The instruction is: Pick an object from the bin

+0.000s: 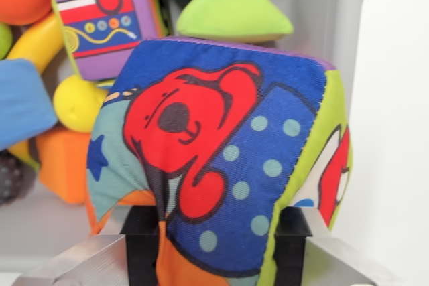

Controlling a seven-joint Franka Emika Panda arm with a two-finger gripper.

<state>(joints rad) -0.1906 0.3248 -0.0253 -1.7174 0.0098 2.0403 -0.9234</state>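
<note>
Plain white surface (pixel 395 118) at right — evenly lit.

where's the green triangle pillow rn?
Wrist view, upper middle: the green triangle pillow lies in the bin, right of the purple fabric cube, behind the dog-print cube in the gripper.

No words, numbers or brand marks can be read anywhere; the blue fabric cube (pixel 221 159) and the purple fabric cube (pixel 107 23) carry only cartoon pictures.
</note>
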